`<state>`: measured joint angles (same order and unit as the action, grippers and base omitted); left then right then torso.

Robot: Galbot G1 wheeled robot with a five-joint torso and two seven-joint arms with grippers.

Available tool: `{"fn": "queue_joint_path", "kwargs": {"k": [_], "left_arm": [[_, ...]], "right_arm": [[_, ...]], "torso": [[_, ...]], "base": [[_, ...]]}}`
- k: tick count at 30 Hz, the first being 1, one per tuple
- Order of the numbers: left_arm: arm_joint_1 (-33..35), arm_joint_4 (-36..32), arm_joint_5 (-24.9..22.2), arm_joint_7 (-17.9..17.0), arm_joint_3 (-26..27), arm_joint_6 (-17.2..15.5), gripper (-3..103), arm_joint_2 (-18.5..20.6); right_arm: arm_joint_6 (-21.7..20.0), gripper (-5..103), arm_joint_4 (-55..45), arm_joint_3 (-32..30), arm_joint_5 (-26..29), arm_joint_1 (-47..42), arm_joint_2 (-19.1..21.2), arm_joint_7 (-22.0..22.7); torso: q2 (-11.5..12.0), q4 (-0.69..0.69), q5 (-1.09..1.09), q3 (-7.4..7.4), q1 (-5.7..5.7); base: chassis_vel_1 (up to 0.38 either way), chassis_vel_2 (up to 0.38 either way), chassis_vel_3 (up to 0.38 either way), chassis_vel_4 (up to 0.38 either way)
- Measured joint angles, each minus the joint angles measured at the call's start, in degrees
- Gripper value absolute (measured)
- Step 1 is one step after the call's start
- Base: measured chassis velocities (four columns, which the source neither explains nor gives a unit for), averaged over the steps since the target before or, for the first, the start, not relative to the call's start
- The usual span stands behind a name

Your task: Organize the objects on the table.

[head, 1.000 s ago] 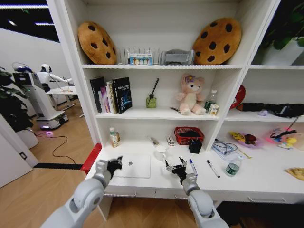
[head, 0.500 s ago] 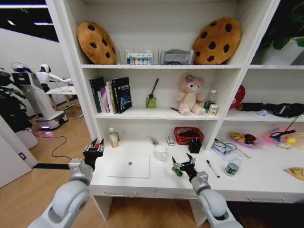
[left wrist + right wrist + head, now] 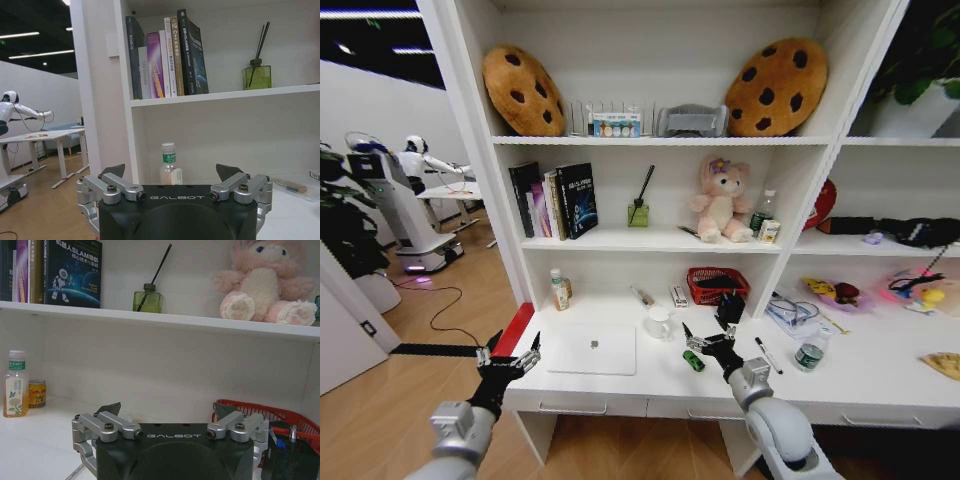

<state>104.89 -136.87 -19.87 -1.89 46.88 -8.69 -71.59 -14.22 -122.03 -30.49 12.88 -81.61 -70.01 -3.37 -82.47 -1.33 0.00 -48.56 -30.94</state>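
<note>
Laptop: thin silver laptop [image 3: 592, 349] lies flat on the table [image 3: 860, 385], near its front edge.
Green item: tiny green item [image 3: 693, 361] on the desk top at the laptop's 3 o'clock, just beside the right gripper.
Pens: black pen [image 3: 768, 355] lies at the right gripper's 3 o'clock.
Right gripper [image 3: 708, 337]: over the desk, fingers spread wide, holding nothing; its wrist view adds a red basket [image 3: 260, 418].
Left gripper [image 3: 507, 358]: at the laptop's 9 o'clock, off the table's left end, fingers wide apart, empty; its wrist view faces a bottle [image 3: 169, 165].
</note>
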Motion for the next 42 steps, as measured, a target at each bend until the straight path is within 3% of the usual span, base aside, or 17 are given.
{"fn": "queue_joint_path", "kwargs": {"k": [4, 28, 41, 42], "left_arm": [[2.30, -0.11, -1.45, 1.75, 2.63, 0.97, 100, -1.44], [2.94, -1.91, -1.94, 0.69, 2.03, 0.16, 100, -2.18], [2.84, -1.90, -2.00, 0.60, 1.93, 0.06, 100, -2.12], [2.84, -1.90, -2.00, 0.60, 1.92, 0.05, 100, -2.13]], "right_arm": [[-0.20, 100, -0.19, 0.08, 0.51, 0.47, 0.48, -0.01], [-3.65, 100, -2.85, -1.09, 3.43, 0.10, 1.45, 0.00], [-2.46, 100, -0.49, 0.43, 5.23, 0.91, 1.32, -0.73], [-3.25, 100, 0.47, 1.65, 6.24, 1.08, 2.23, -1.35]], "torso": [[0.00, 0.01, 0.00, 0.00, 0.00], [0.01, 0.00, 0.00, -0.01, -0.01], [0.01, -0.01, -0.03, -0.01, -0.02], [0.02, 0.01, 0.05, -0.02, -0.02]], "base": [[0.000, 0.000, 0.000, 0.000], [-0.004, -0.004, 0.006, 0.005], [-0.184, -0.175, 0.181, 0.169], [-0.184, -0.140, 0.139, 0.169]]}}
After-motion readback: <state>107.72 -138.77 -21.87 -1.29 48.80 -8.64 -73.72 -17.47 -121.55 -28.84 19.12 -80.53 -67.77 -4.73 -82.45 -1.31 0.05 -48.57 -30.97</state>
